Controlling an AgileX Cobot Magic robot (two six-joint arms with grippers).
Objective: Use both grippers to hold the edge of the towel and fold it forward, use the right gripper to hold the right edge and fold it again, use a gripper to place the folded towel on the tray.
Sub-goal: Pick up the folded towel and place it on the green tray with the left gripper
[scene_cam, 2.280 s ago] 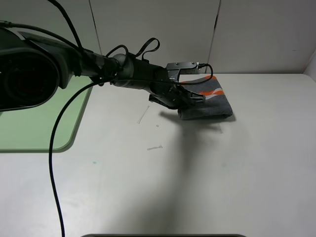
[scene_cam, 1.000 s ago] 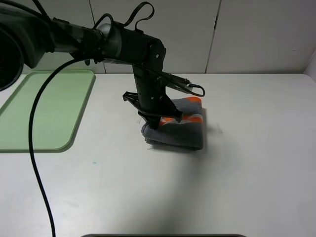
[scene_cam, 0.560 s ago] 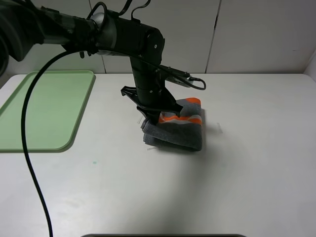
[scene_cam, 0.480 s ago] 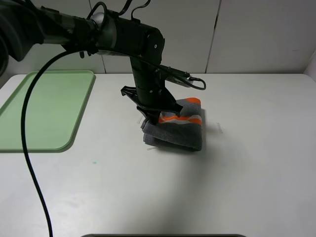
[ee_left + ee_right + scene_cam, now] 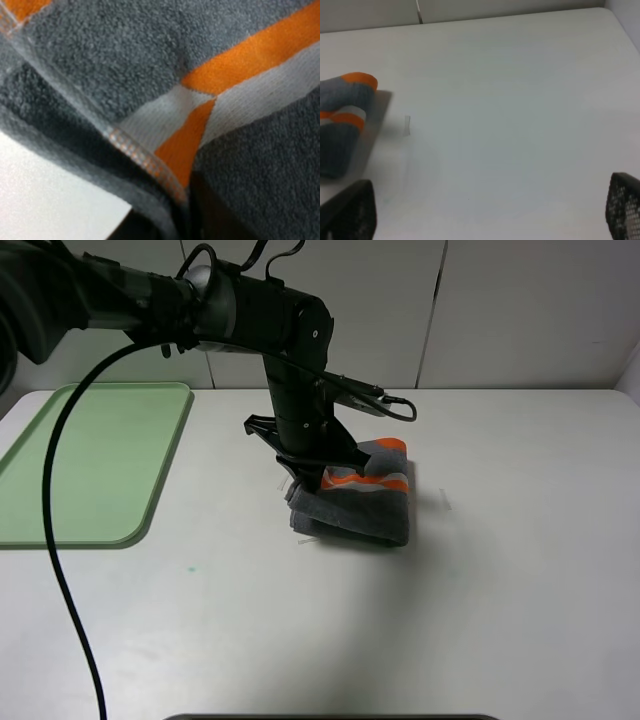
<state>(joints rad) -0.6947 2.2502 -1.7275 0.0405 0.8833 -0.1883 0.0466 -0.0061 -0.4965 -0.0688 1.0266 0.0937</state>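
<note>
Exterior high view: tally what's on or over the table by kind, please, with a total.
Towel: 1, folded, grey with orange and white stripes
Tray: 1, light green, nothing on it
Left gripper: 1, down on the towel's left end
Right gripper: 0 in this view; only its wide-open fingertips show in the right wrist view
Total: 3

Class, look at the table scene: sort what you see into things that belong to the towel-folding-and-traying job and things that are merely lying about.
Belongs to the job:
- folded towel
- green tray
- left gripper, closed on the towel's left end
- right gripper, fingers apart, away from the towel

Just lying about:
- small pale scrap on the table right of the towel
- black cable hanging from the left arm
</note>
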